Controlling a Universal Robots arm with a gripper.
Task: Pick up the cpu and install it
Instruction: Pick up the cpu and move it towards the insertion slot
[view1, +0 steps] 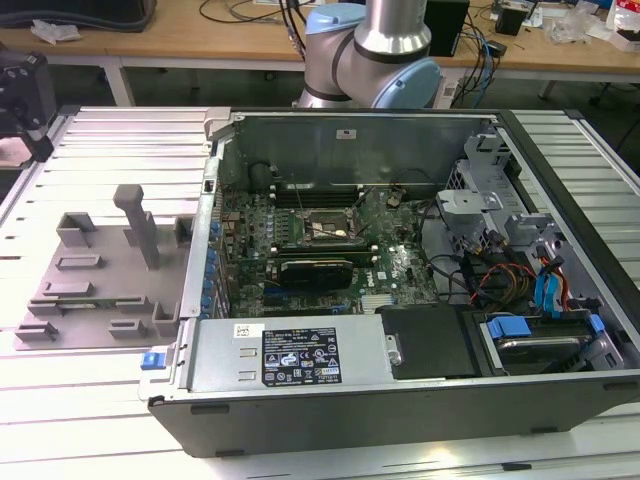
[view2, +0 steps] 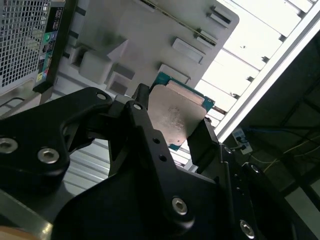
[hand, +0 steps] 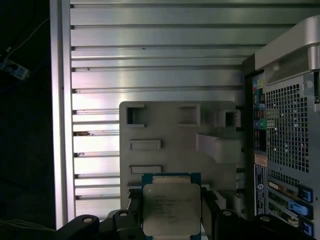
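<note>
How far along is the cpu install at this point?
Pickup looks done: the cpu sits clamped between the fingers, held over the grey fixture plate beside the computer case. Install not yet done: the cpu is outside the case, away from the motherboard socket.

Gripper (view2: 172, 121) fingers (view2: 201, 142) clamped on cpu (hand: 171, 207) edges.

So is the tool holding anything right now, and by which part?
Yes, the tool grips the cpu by two opposite side edges, with its metal top showing.
</note>
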